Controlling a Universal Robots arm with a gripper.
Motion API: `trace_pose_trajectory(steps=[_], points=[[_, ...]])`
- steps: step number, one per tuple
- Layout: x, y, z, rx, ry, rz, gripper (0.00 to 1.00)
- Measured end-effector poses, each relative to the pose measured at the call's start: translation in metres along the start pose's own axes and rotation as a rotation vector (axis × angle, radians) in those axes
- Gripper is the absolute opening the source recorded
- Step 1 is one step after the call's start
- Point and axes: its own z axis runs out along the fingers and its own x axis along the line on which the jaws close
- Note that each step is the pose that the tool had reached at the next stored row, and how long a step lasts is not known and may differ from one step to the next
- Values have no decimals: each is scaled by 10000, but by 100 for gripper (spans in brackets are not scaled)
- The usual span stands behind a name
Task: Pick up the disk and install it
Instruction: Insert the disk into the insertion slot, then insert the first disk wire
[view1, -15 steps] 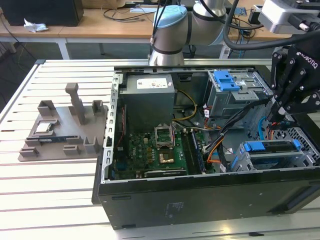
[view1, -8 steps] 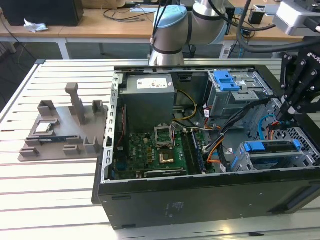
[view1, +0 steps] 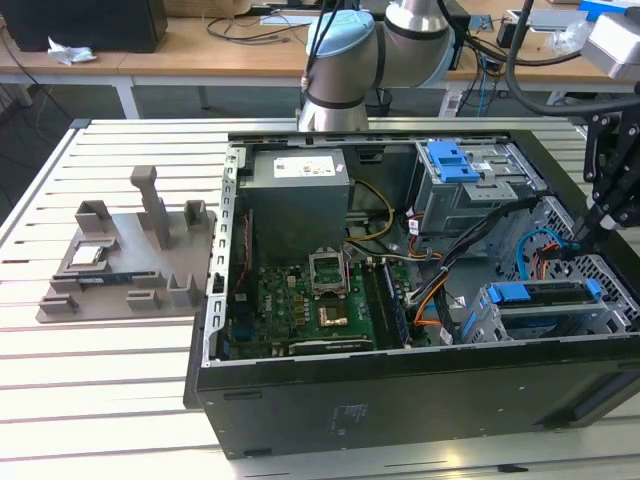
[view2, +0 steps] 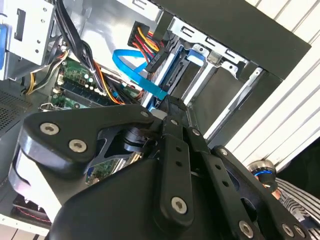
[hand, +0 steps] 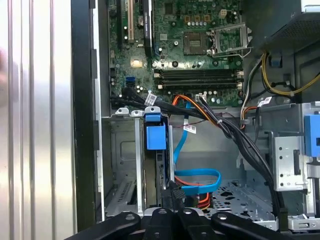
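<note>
One hand (view1: 583, 232) over open computer case (view1: 400, 400), beside slotted disk (view1: 545, 293) — grip unclear

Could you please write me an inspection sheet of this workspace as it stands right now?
Surface: slatted white metal table carrying an open computer case.
Job's things: the disk in its blue frame sits in the drive cage by the case's front corner, at the exterior view's right.
Clutter: grey fixture tray holding small parts, at the exterior view's left.
Grippers: gripper reaches into the case just above the disk; finger state cannot be told.
Cables: blue flat cable and orange, black wire bundles beside the cage.
Surroundings: wooden bench behind.
</note>
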Motion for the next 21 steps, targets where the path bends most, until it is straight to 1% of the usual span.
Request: trace_pose_trajectory(steps=[7, 11, 13, 14, 16, 17, 19, 21], points=[[0, -2, 0, 1, 0, 0, 11], [-1, -3, 0, 1, 10, 0, 36], [-9, -7, 3, 0, 17, -1, 36], [-32, -33, 22, -13, 18, 1, 36], [-132, -156, 108, -56, 25, 3, 36], [-159, -192, 141, -64, 24, 14, 36], [-164, -213, 179, -66, 24, 31, 36], [-164, -225, 247, -66, 23, 61, 36]])
